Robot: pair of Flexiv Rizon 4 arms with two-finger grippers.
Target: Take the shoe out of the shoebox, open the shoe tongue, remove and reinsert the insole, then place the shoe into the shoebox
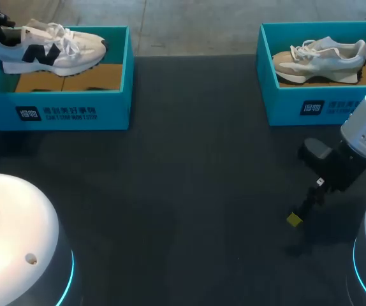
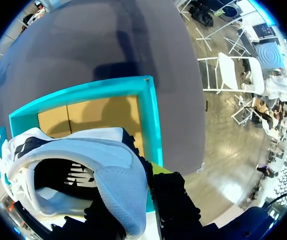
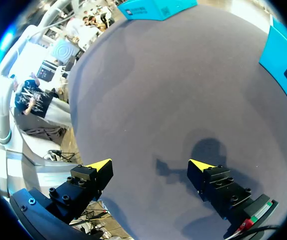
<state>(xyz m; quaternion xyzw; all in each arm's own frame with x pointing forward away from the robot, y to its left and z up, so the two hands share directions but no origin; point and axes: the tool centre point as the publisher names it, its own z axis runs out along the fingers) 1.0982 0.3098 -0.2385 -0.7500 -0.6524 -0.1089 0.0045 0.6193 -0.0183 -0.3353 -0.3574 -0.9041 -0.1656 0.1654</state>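
hanging above the open teal shoebox (image 1: 55,109) at the table's far left, the white and navy shoe (image 1: 49,48) is pinched at its heel by the left gripper (image 2: 133,195). the right gripper (image 3: 150,165) hovers low over the dark table (image 1: 183,178), fingers spread wide, near a second shoebox (image 1: 310,105) holding a pale shoe (image 1: 320,58).

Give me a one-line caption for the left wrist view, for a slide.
Left gripper shut on the heel of the white shoe, held over the teal shoebox.

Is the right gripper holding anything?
No, the right gripper is open, its fingers wide apart above the table with nothing between them.
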